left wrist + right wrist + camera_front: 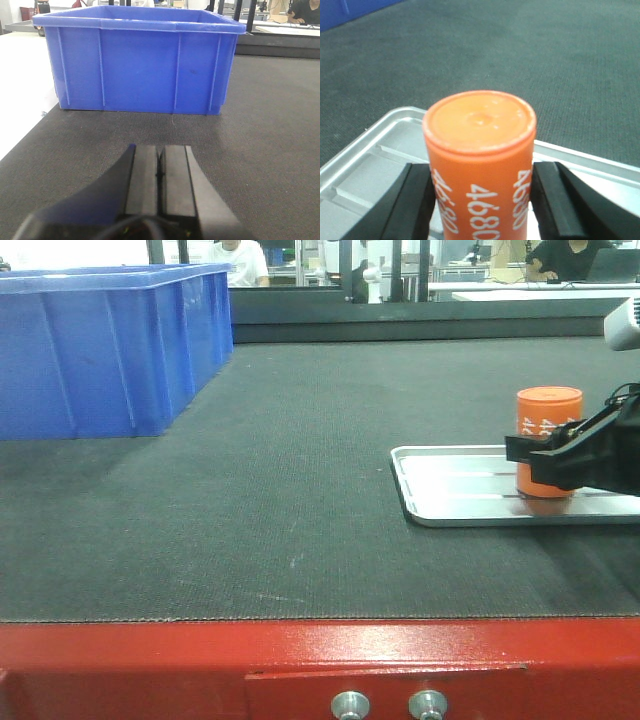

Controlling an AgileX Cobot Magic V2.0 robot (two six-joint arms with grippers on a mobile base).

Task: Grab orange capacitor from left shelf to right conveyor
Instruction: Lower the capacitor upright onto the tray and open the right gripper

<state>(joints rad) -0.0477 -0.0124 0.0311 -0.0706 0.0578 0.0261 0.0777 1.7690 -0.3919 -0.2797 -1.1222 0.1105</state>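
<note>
The orange capacitor [548,412] stands upright on the silver tray [450,490] that lies on the right conveyor belt [300,500], behind its red front edge [200,660]. My right gripper [540,455] reaches in from the right, its black pads pressed on both sides of the capacitor. In the right wrist view the capacitor [480,150] fills the gap of the right gripper [482,200], white "4680" on its side. My left gripper [160,155] is shut and empty, low over the belt in front of the blue bin [140,65]. The left shelf is out of view.
The blue plastic bin [100,340] stands on the belt at the far left. The tray's raised rim [380,130] runs around its outer edge, clear of the capacitor. People sit at desks behind the conveyor's far wall [400,315].
</note>
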